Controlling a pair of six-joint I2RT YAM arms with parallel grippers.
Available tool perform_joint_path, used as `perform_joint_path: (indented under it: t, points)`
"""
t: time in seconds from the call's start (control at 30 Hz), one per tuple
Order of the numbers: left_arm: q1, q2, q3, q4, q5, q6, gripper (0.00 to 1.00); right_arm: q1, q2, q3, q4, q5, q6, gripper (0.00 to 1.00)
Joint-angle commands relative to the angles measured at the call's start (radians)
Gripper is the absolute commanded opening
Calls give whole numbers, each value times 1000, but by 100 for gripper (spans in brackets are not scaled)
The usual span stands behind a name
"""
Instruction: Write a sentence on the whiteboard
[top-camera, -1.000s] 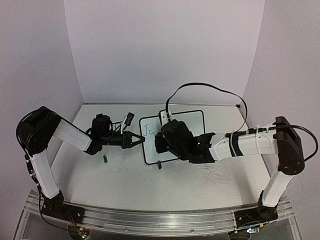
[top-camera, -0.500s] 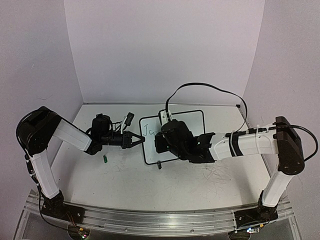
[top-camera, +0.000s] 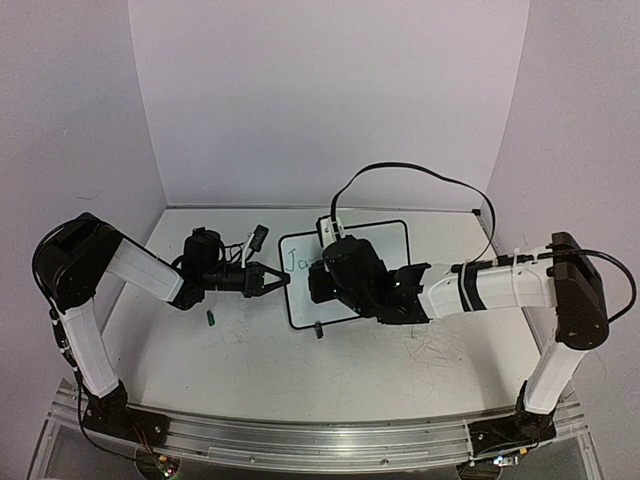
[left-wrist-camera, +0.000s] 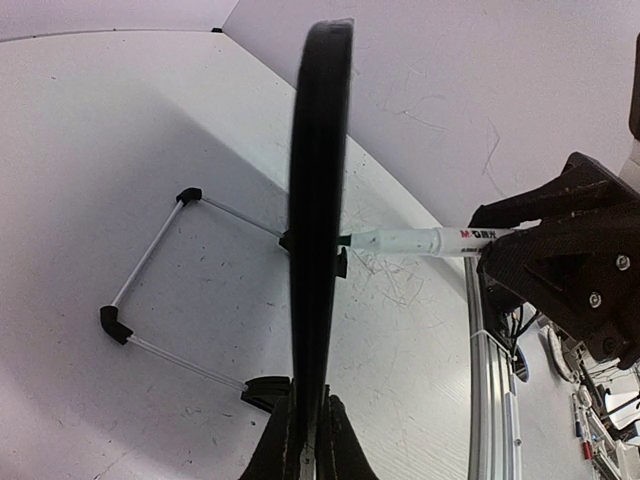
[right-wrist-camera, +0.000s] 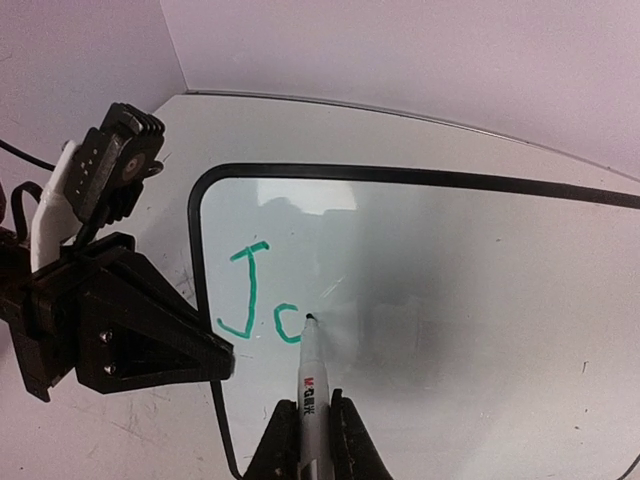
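The whiteboard (top-camera: 380, 243) lies tilted mid-table, with a thin black border. My left gripper (top-camera: 284, 281) is shut on its left edge; in the left wrist view the board (left-wrist-camera: 318, 180) runs edge-on up from the closed fingertips (left-wrist-camera: 306, 425). My right gripper (right-wrist-camera: 308, 425) is shut on a white marker (right-wrist-camera: 311, 375), whose tip touches the board. The sentence (right-wrist-camera: 260, 297) stands as a green "J" and a partly drawn round letter. The writing shows just left of the right wrist in the top view. The marker also shows in the left wrist view (left-wrist-camera: 420, 240).
A small green marker cap (top-camera: 211, 318) lies on the table below the left gripper. A black clip foot (top-camera: 318, 331) sits at the board's near edge. A black cable (top-camera: 410, 172) loops above the right arm. Grey scribble marks (top-camera: 435, 348) cover the table near the right.
My right wrist has shifted slightly up and left with the marker on the board, and the green writing is now less covered. The left arm and board have not moved.
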Motion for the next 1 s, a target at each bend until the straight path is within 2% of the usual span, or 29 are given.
perform_joint_path:
  t: [0.0,0.43,0.6,0.77,0.97]
  points:
    - [-14,-41,-6,14,38,14,0,-12,22,53,30,-9,-10,0]
    - [-14,-41,-5,14,37,15,0,-5,30,50,7,-24,-10,0]
    - [-14,-36,-5,15,34,17,0,-4,-41,12,10,-13,-17,0]
    - [-14,-38,-5,14,26,18,0,-24,-173,-97,86,-17,-35,0]
    - [-14,-34,-4,12,27,18,0,-33,-121,-60,58,-26,-41,0]
